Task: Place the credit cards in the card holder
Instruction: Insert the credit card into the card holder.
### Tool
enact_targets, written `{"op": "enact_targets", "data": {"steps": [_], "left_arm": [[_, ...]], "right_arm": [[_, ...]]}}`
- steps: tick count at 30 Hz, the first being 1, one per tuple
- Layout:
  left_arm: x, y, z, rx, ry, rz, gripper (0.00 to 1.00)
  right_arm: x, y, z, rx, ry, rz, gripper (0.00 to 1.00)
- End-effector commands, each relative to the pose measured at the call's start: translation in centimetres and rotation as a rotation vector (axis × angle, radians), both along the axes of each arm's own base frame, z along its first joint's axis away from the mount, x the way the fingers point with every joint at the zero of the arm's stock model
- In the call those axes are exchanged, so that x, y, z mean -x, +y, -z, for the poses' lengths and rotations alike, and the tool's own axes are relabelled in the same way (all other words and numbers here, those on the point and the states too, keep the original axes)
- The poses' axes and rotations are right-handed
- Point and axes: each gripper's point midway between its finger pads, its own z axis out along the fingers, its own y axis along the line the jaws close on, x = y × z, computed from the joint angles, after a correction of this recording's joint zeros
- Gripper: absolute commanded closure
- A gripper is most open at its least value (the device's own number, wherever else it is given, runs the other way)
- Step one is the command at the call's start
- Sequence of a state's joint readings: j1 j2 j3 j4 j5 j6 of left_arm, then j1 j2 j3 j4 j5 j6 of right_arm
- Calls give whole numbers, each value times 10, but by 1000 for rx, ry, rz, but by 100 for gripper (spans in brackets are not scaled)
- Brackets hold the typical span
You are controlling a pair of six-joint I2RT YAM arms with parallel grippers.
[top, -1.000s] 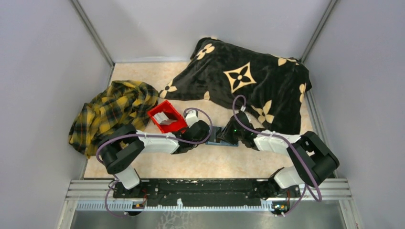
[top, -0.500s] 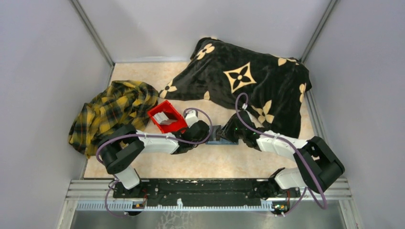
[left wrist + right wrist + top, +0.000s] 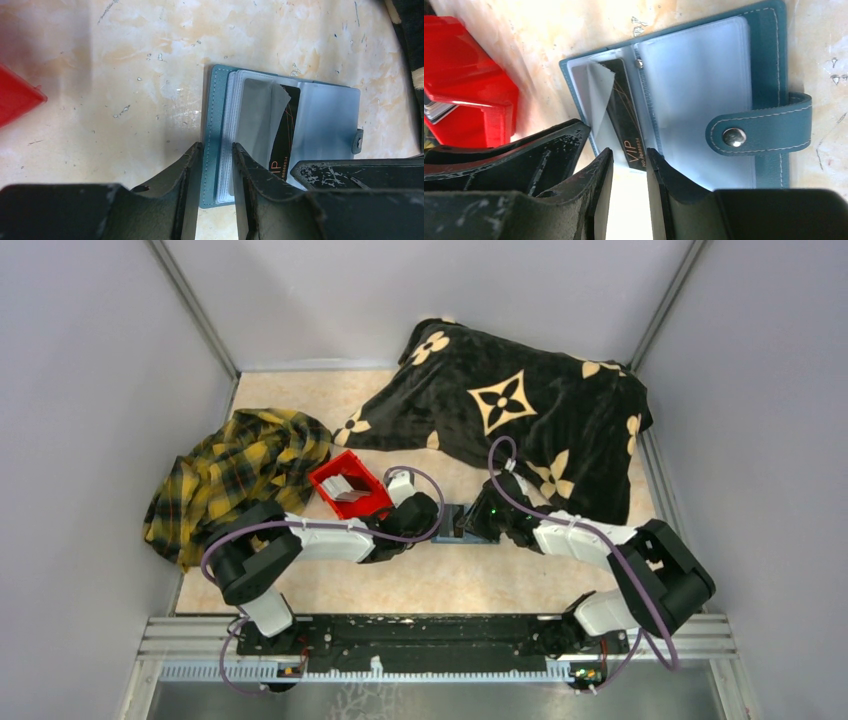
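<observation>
Overhead and wrist views of the card holder [image 3: 694,90], lying open and flat on the table [image 3: 125,60] between the two grippers. Left gripper [image 3: 217,147]: fingers a little apart, straddling the holder's stitched teal cover edge and the stack of clear sleeves at one corner; whether they clamp or merely rest on it cannot be told. Right gripper [image 3: 629,152]: fingers likewise slightly apart, with the free end of a black card [image 3: 621,100], lettered "VIP", lying in the gap between the fingertips. Its far end is tucked under a lifted clear sleeve just beyond them. Whether the fingers press its edges cannot be told. The snap strap [image 3: 764,127] lies beside the right finger. The red bin [image 3: 325,480], beyond the left fingers, contains further pale cards [image 3: 345,488].
</observation>
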State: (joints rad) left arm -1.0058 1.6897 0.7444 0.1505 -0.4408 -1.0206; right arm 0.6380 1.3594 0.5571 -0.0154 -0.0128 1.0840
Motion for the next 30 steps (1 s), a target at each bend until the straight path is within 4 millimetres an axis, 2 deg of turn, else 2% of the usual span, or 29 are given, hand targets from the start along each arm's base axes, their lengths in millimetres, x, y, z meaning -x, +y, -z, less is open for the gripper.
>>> {"op": "enact_targets", "data": {"steps": [1, 6, 13, 20, 30], "left_arm": [[62, 64, 75, -286, 264, 72, 63], [60, 63, 71, -281, 254, 69, 62], [61, 63, 73, -281, 258, 71, 63], [61, 65, 73, -284, 258, 70, 63], [63, 65, 73, -278, 259, 70, 63]], "right_arm": [[-13, 3, -9, -1, -43, -1, 68], [-15, 2, -14, 3, -66, 1, 68], [-25, 11, -31, -37, -94, 7, 68], [-29, 22, -31, -101, -84, 15, 68], [-36, 31, -20, -148, -53, 38, 68]]}}
